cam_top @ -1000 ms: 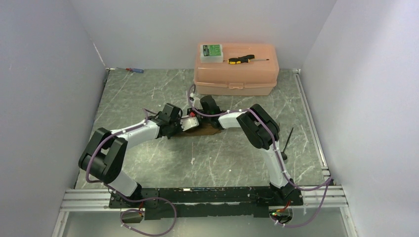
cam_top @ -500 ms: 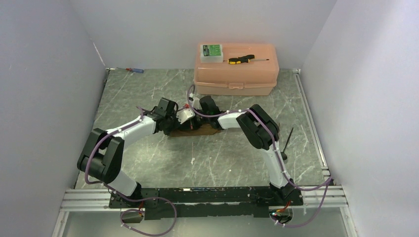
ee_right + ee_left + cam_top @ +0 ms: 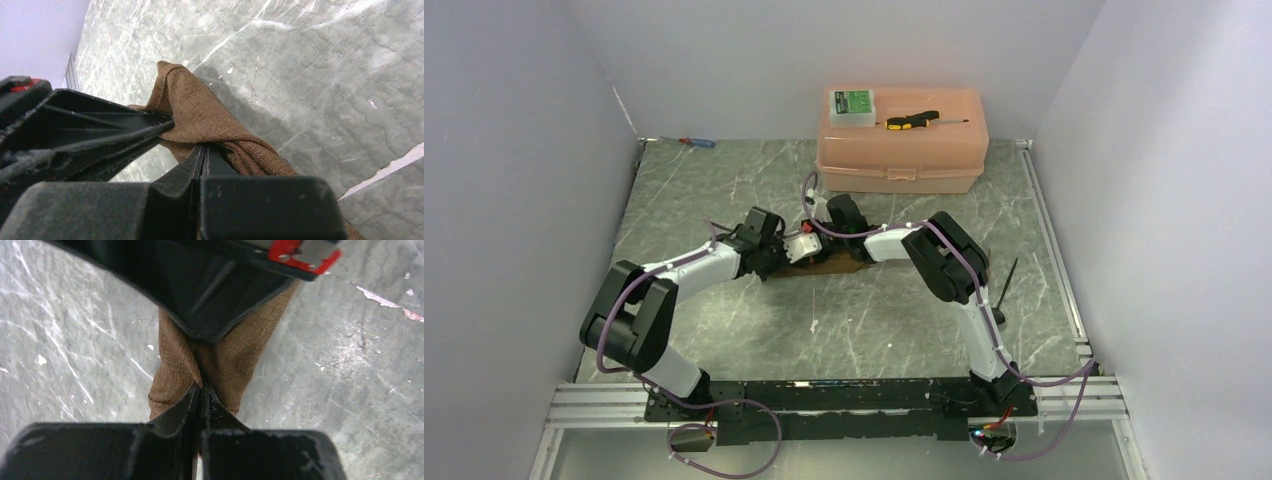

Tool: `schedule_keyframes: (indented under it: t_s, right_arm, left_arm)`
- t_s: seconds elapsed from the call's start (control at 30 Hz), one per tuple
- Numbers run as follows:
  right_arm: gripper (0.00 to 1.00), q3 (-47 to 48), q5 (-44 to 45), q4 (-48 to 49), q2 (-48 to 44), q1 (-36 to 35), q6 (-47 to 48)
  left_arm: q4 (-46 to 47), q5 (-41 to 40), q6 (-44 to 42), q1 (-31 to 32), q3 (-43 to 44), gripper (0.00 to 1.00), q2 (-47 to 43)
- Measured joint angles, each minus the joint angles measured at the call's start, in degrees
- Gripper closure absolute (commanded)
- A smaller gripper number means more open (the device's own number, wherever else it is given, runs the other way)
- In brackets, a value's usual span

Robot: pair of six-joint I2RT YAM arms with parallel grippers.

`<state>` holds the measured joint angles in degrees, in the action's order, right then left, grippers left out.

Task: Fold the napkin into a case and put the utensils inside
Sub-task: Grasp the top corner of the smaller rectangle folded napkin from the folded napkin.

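Observation:
The brown napkin [image 3: 839, 264] lies bunched at mid-table between both arms. In the left wrist view it is a narrow creased strip [image 3: 175, 362]. My left gripper [image 3: 202, 388] is shut, its tips pinching a crease of the cloth. My right gripper [image 3: 202, 148] is shut on a bunched fold of the napkin [image 3: 200, 112]. The black fingers [image 3: 100, 127] of the left one meet the cloth from the left. In the top view the two grippers, left [image 3: 807, 252] and right [image 3: 823, 243], nearly touch over the cloth. A thin dark utensil [image 3: 1006, 288] lies right of the right arm.
A pink plastic box [image 3: 902, 155] stands at the back, with a yellow-and-black screwdriver [image 3: 911, 121] and a small green-labelled case [image 3: 852, 104] on its lid. A blue-and-red screwdriver [image 3: 696, 142] lies at the back left. Grey walls close in both sides.
The left wrist swung back and to the left, then came slightly forward. The napkin's left end is about where it was. The right arm has barely moved.

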<state>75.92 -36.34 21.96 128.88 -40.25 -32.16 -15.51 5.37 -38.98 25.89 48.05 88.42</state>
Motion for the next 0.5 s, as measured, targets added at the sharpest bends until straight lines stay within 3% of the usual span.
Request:
schedule_keyframes:
  t_s: [0.13, 0.5]
  right_arm:
    - [1.00, -1.3, -0.4, 1.6, -0.4, 0.5, -1.1]
    - [1.00, -11.0, -6.0, 13.0, -3.1, 4.1, -9.0]
  left_arm:
    - [3.0, -0.2, -5.0, 1.4, -2.9, 0.87, 0.0]
    - [6.3, -2.0, -11.9, 2.5, -4.4, 0.88, 1.0]
